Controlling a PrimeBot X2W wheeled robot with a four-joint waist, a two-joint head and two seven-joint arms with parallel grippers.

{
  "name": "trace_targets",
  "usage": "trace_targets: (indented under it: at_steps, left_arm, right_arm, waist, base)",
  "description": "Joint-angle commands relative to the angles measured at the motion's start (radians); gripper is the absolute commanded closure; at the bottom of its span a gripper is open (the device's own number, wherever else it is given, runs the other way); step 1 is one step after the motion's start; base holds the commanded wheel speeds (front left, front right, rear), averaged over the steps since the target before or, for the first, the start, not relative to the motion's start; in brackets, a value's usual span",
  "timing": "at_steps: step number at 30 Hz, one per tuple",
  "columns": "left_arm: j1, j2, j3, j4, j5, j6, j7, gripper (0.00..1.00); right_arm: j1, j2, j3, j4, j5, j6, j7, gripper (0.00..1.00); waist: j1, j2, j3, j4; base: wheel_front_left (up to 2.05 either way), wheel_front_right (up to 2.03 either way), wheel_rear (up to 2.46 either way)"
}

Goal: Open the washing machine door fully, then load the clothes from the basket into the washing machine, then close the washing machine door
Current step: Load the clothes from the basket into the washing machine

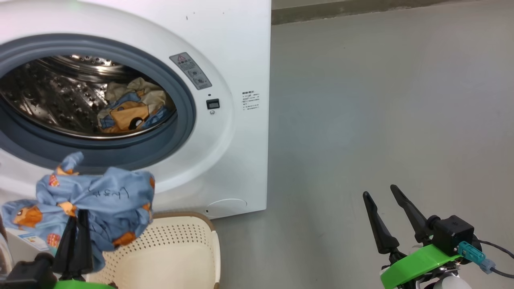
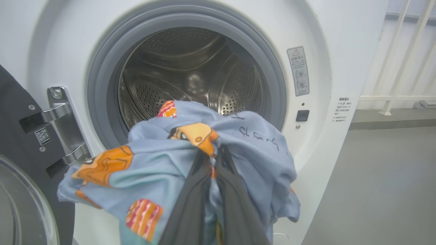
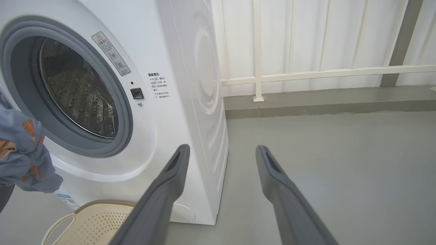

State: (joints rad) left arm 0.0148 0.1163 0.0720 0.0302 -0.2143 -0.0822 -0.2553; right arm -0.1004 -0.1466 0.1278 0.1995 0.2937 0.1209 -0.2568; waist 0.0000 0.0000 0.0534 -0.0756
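At 12 o'clock from the left gripper [image 2: 213, 154], in its wrist view, the drum [image 2: 190, 78] of the washing machine [image 1: 241, 60] gapes just beyond the light blue garment [image 2: 238, 143], which it pinches with jaws pressed together. The left arm is nearer. The right gripper [image 1: 380, 190], spread wide and empty, stands well apart at 3 o'clock. A cream garment [image 1: 132, 108] lies inside the drum. The door [image 2: 10, 153] is cut off at 9 o'clock. Hanging cloth hides part of the basket [image 1: 180, 241], so whether clothes remain I cannot tell.

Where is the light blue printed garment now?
The light blue garment hangs from the shut left gripper at the head view's lower left, above the basket, in front of the washing machine's open drum.
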Motion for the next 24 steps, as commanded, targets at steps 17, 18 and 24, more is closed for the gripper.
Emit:
trace_targets:
  at_steps: [17, 18, 24]
  left_arm:
    - [0.034, -0.009, 0.042, -0.042, 0.061, 0.022, -0.006, 1.0]
    - [0.035, -0.01, 0.042, -0.04, 0.062, 0.022, -0.006, 1.0]
    - [0.037, -0.014, 0.044, -0.035, 0.065, 0.024, -0.006, 1.0]
  right_arm:
    - [0.001, -0.001, 0.022, -0.029, -0.003, 0.01, -0.005, 0.0]
    - [0.0, -0.001, 0.022, -0.029, -0.003, 0.01, -0.005, 0.0]
    - [0.0, 0.0, 0.02, -0.03, -0.001, 0.01, -0.005, 0.0]
  waist:
    - [0.0, 0.0, -0.004, -0.002]
    - [0.0, 0.0, -0.004, -0.002]
    - [0.0, 0.0, -0.001, -0.001]
  base:
    - [0.0, 0.0, 0.0]
    - [0.0, 0.0, 0.0]
    - [0.0, 0.0, 0.0]
